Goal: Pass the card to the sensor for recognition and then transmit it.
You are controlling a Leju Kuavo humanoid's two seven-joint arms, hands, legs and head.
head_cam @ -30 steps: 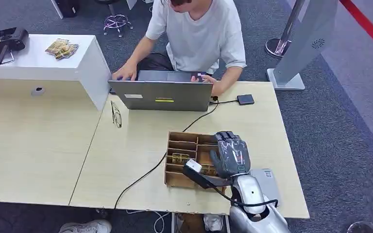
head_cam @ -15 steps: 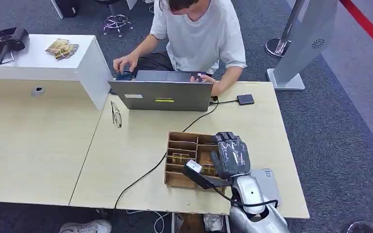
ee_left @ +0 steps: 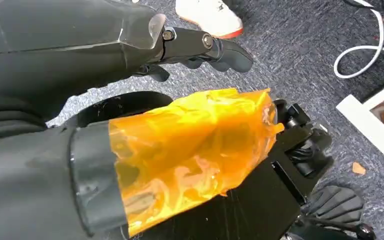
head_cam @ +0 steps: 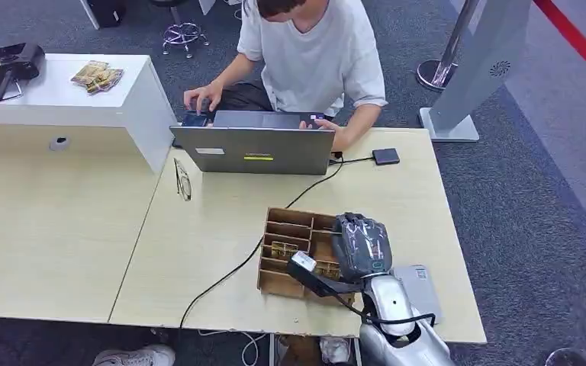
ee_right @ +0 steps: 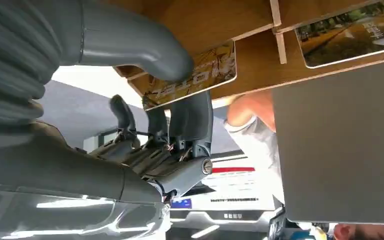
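My right hand (head_cam: pixel 362 248) reaches down into the wooden card box (head_cam: pixel 282 284) near the table's front edge, fingers bent into a compartment. In the right wrist view its thumb (ee_right: pixel 135 47) and a finger (ee_right: pixel 192 117) pinch a gold-printed card (ee_right: pixel 200 75) at the compartment's edge. Another card (ee_right: pixel 350 35) lies in a neighbouring compartment. A small black sensor pad (head_cam: pixel 385 156) sits at the far side of the table, cabled toward the laptop (head_cam: pixel 253 150). My left hand (ee_left: pixel 200 45) hangs over the carpet, its fingers loosely apart and holding nothing.
A person sits behind the laptop with a hand (head_cam: pixel 202 97) at its left end. A black cable (head_cam: pixel 229 273) crosses the table beside the box. A grey flat device (head_cam: pixel 421 284) lies under my right forearm. Glasses (head_cam: pixel 183 179) lie near the white counter (head_cam: pixel 122 107).
My right hand has dipped and curled its fingers down into the card box. The person's hand has moved from the laptop's corner onto a dark object behind it.
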